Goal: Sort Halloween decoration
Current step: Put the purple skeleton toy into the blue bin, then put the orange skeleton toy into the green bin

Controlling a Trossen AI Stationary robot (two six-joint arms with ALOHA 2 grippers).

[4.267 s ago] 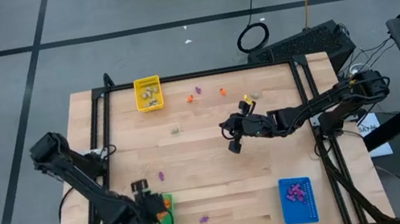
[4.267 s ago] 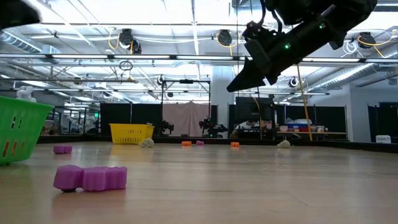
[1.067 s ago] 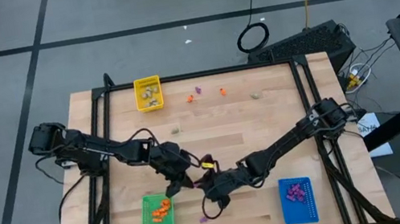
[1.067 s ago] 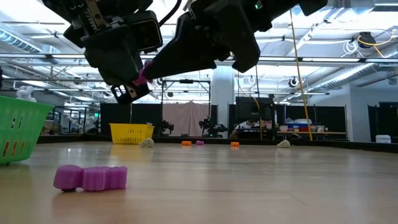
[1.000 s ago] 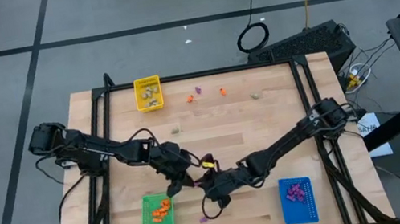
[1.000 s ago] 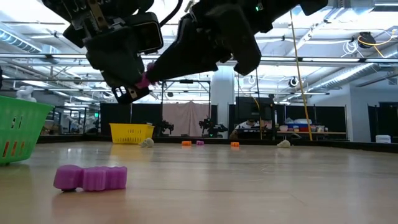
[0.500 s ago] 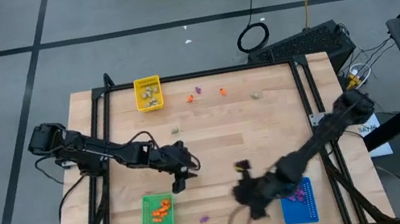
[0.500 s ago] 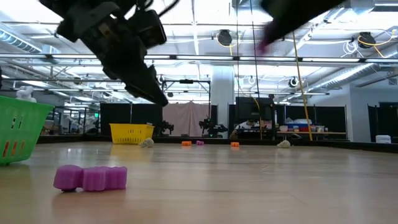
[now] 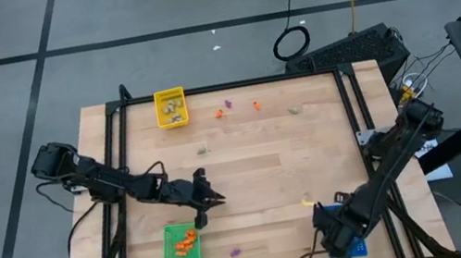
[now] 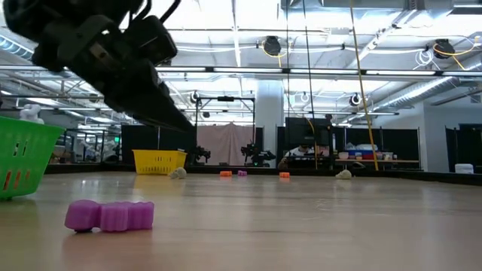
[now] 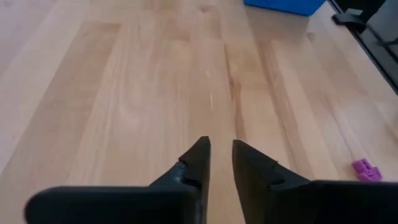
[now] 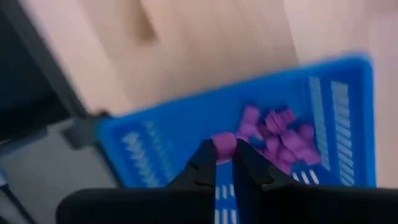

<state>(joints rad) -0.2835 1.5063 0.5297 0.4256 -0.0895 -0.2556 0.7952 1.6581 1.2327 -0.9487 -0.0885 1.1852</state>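
Note:
My right gripper (image 12: 224,154) is shut on a small purple trinket (image 12: 223,143) and hangs over the blue tray (image 12: 155,146), which holds several purple trinkets (image 12: 280,138). In the high view this gripper (image 9: 331,230) is at the table's near right. My left gripper (image 11: 219,149) stands slightly open over bare wood near the table's middle left (image 9: 207,198), with nothing between its fingers. A purple trinket (image 10: 109,214) lies flat on the table near the front edge. The green tray (image 9: 182,249) holds orange trinkets. My right gripper pinches the purple trinket (image 12: 222,140) between its two fingertips; the piece sticks out just past the tips. The fingers come from above, pointing down. The trinket is lifted clear, above the blue tray's floor.
A yellow tray (image 9: 171,107) with beige pieces stands at the far left. Loose orange (image 9: 256,104), purple (image 9: 219,112) and beige (image 9: 295,110) trinkets lie along the far side, and a beige one (image 9: 201,150) farther in. Bare wood lies between the two arms.
Both grippers met at the purple trinket over the table's middle. My left gripper has let go of it and tipped down. My right gripper has swung with the trinket toward the near right corner, turning to point down over the blue tray.

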